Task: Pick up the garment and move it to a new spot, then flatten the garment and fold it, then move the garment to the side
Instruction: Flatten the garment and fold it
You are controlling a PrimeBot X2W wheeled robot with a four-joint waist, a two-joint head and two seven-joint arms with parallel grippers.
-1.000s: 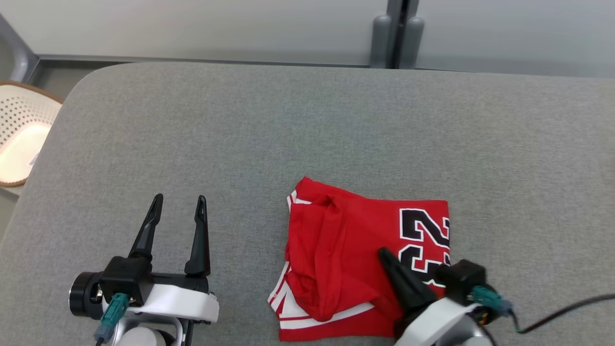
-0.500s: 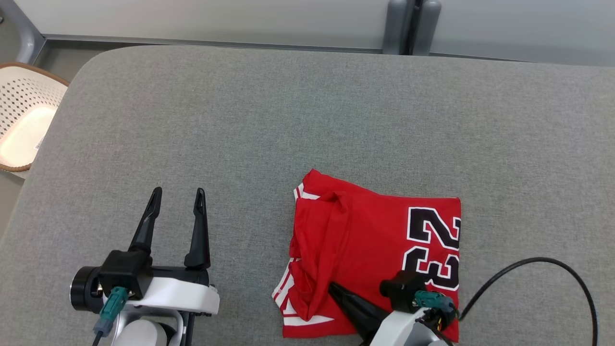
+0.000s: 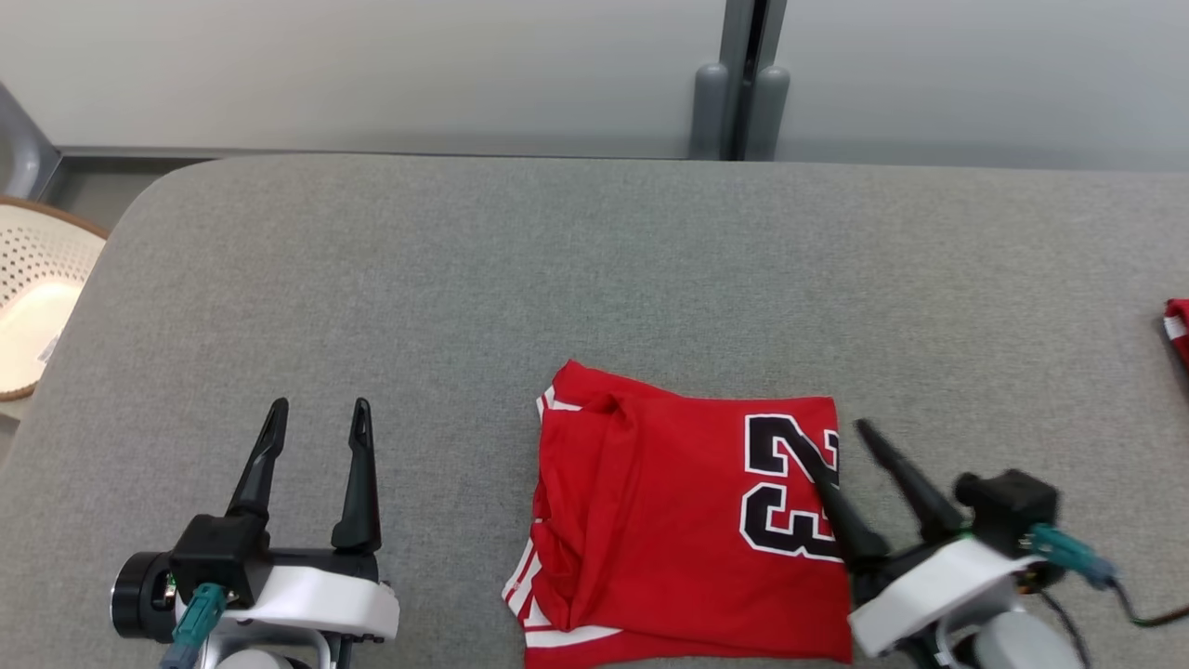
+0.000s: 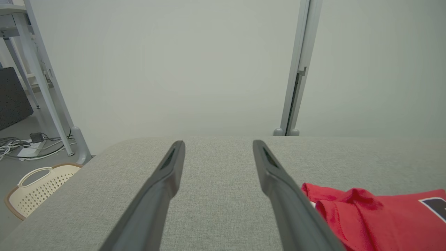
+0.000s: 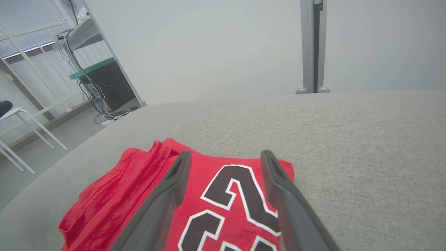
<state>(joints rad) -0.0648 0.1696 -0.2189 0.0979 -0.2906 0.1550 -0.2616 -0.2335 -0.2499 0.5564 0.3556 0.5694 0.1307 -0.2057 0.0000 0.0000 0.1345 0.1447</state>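
Worktop (image 3: 594, 279): we're looking at a broad slab covered in grey woven cloth, finely speckled, with a rounded far-left corner.
Garment (image 3: 650, 520): it's a red jersey of thin, soft knit, lying near the front edge, right of the middle. We see it folded into a rough rectangle, smooth on the right and bunched into ridges on the left. A blocky black "23" is edged in white, and white stripe trim peeks out at the left corners.
Basket (image 3: 37, 307): off the left side we spot a cream plastic tub, perforated with small holes and rimmed in brown.
Left gripper (image 3: 320, 406): its two slim, tapering dark fingers are spread apart over bare cloth, well left of the jersey, with nothing between them.
Right gripper (image 3: 833, 437): the fingers are parted and empty. One crosses the numeral at the jersey's right edge, the other is just beside it. We can't tell if they touch.
Red scrap (image 3: 1178, 325): there's a sliver of red fabric with white trim at the far right.
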